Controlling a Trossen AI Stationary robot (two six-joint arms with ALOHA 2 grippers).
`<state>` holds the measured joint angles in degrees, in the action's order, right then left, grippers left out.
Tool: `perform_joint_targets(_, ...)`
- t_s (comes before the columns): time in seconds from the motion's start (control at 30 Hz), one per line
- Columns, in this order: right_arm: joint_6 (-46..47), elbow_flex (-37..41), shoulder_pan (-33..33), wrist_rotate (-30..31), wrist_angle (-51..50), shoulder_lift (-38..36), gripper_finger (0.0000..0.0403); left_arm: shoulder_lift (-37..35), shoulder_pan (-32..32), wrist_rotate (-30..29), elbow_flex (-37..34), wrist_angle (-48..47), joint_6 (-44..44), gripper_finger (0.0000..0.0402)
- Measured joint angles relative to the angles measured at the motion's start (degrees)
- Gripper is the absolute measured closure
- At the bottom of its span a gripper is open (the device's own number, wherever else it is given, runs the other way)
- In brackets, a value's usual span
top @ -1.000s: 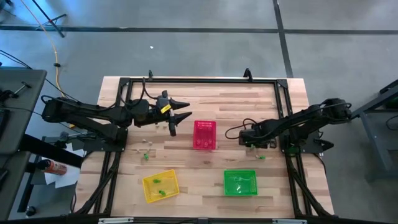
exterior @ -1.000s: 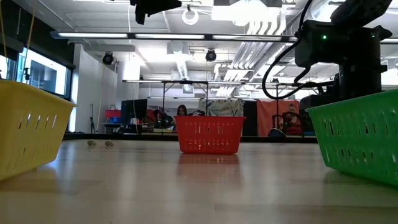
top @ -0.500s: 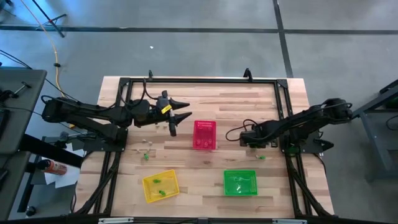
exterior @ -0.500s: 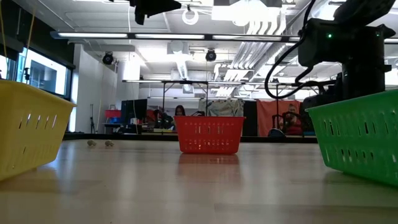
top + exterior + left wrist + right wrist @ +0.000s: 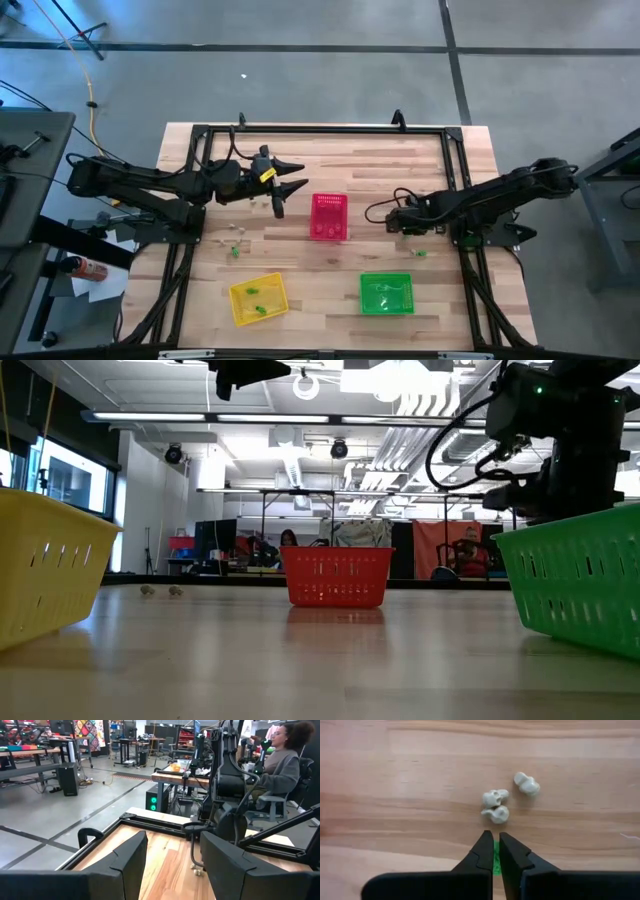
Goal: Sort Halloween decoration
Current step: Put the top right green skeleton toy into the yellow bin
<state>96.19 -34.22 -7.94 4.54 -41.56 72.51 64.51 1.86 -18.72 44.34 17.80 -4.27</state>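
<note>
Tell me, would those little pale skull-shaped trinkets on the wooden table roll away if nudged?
Probably: the pale skull trinkets look rounded and lumpy, so a push might wobble them short distances. They seem hard and light. Two touch, so they may move together.

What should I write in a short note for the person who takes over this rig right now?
Right gripper: shut on nothing, near a small green trinket, low over the table's right side, beside three pale skull trinkets.
Left gripper: open, holding nothing, raised above the table's left-rear part.
Done: some green pieces lie in the yellow basket and the green basket; the red basket stands mid-table, contents unclear.
Left: loose trinkets near the table's left edge, one green piece on the right, and the pale skulls.
</note>
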Motion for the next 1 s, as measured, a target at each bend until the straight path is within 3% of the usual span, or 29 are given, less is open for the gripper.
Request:
perform_joint_targets(0.23, -4.8, -0.1, 0.0, 3.0, 2.6, -4.5, 0.0400, 0.0, 0.0, 0.0, 0.0, 0.0, 0.0, 0.0229)
perform_joint_targets(0.33, -11.2, -0.1, 0.4, 6.0, 8.7, -6.4, 0.0400, 0.0, 0.0, 0.0, 0.0, 0.0, 0.0, 0.0229)
perform_joint_targets(0.77, -56.7, -0.2, 5.0, 7.2, 61.9, -4.6, 0.0400, 0.0, 0.0, 0.1, 0.0, 0.0, -1.1, 0.0229)
perform_joint_targets(0.93, -71.6, -0.4, 6.1, 7.0, 76.9, -4.6, 0.0400, 0.0, 0.0, 1.0, 0.0, 0.0, -5.5, 0.0229)
perform_joint_targets(1.0, -76.3, -2.2, 6.4, 6.5, 77.3, -4.6, 0.0400, 0.0, -0.2, 4.4, 0.0, 0.1, -7.0, 0.0229)
